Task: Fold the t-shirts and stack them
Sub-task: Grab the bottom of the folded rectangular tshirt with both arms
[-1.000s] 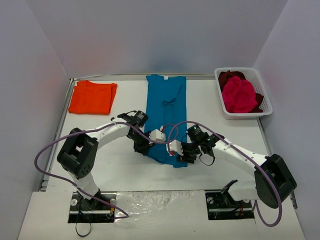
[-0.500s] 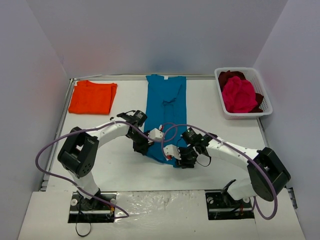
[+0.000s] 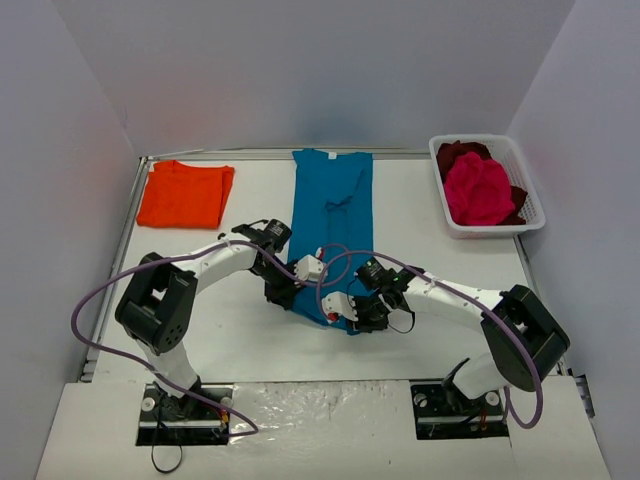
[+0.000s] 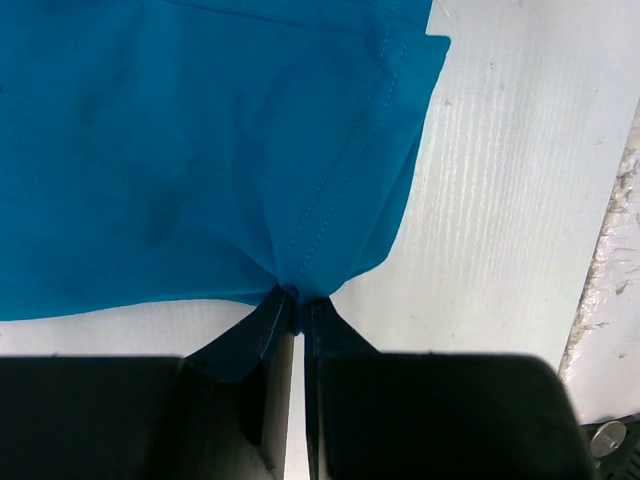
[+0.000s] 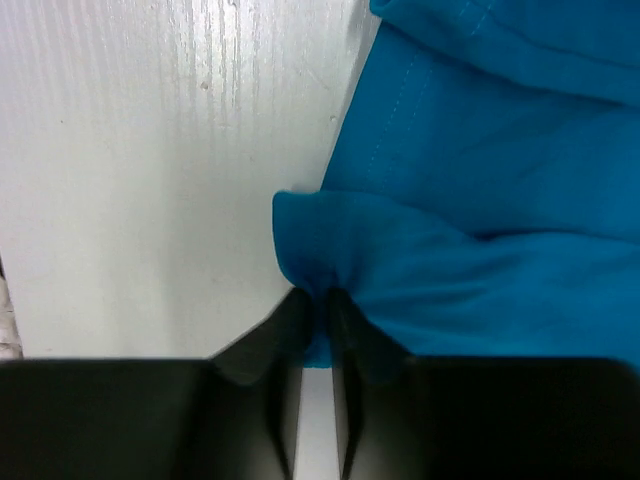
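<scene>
A teal-blue t-shirt [image 3: 333,210] lies as a long strip down the middle of the table, folded lengthwise. My left gripper [image 3: 283,296] is shut on its near left corner; the cloth [image 4: 200,160] bunches into the jaws [image 4: 296,300] in the left wrist view. My right gripper [image 3: 347,318] is shut on the near right corner, where the hem [image 5: 470,250] puckers between the fingers [image 5: 322,300]. An orange t-shirt [image 3: 185,193] lies folded at the far left. A magenta-pink t-shirt [image 3: 478,188] sits crumpled on a dark red t-shirt [image 3: 458,153] in the basket.
A white slotted basket [image 3: 530,205] stands at the far right of the table. Purple cables loop from both arms over the near half. The table's raised edge [image 3: 125,230] runs along the left side.
My right gripper lowered onto the shirt's near right corner and closed on the cloth. The left gripper kept its hold and barely moved.
</scene>
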You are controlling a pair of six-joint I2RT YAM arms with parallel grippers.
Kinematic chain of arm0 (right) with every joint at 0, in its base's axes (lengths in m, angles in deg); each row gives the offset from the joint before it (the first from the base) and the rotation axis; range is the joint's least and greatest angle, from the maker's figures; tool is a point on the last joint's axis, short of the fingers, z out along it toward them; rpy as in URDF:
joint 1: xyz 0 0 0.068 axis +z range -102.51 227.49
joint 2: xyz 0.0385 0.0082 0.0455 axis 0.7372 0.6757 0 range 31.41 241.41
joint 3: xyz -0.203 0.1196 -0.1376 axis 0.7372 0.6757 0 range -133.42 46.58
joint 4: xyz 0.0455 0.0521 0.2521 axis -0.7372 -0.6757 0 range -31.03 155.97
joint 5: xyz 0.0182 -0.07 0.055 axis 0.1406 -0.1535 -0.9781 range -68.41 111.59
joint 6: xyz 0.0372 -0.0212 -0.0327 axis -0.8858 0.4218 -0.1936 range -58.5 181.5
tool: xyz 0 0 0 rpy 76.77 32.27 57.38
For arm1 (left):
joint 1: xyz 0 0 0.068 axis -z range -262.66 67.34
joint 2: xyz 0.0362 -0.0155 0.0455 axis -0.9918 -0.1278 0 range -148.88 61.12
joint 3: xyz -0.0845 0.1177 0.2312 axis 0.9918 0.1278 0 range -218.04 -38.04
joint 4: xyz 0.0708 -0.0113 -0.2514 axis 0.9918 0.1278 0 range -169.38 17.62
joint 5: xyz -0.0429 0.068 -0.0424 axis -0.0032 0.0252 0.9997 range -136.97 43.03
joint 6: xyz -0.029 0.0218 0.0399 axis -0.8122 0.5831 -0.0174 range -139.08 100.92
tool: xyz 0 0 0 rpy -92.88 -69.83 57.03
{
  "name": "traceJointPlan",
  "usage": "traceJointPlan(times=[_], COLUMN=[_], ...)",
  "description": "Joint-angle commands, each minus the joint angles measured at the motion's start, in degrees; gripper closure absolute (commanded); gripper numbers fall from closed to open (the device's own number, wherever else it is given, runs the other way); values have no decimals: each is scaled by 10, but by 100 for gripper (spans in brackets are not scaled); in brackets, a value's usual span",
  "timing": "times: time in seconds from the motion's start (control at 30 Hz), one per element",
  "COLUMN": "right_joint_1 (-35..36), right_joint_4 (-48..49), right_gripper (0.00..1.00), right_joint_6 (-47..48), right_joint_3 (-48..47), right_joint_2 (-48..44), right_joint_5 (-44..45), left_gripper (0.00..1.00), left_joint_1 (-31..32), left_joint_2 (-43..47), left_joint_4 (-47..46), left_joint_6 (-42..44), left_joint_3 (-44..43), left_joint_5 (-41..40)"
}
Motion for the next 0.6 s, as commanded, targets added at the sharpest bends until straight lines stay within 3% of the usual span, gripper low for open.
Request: traceJointPlan(times=[0.0, 0.03, 0.27, 0.57], right_joint_1=[6, 6, 7, 6], right_joint_4=[-18, -18, -40, -156], right_gripper=[96, 100, 100, 100], right_joint_6=[-21, -22, -32, 22], right_joint_3=[-9, -10, -20, -66], right_joint_2=[13, 12, -14, -26], right_joint_5=[24, 26, 18, -47], left_gripper=[98, 98, 98, 98], left_joint_1=[-4, -5, -4, 4], left_joint_2=[10, 12, 24, 66], left_joint_4=[22, 25, 39, 131], left_joint_6=[2, 3, 14, 84], left_joint_3=[-14, -15, -14, -23], left_joint_5=[26, 26, 29, 67])
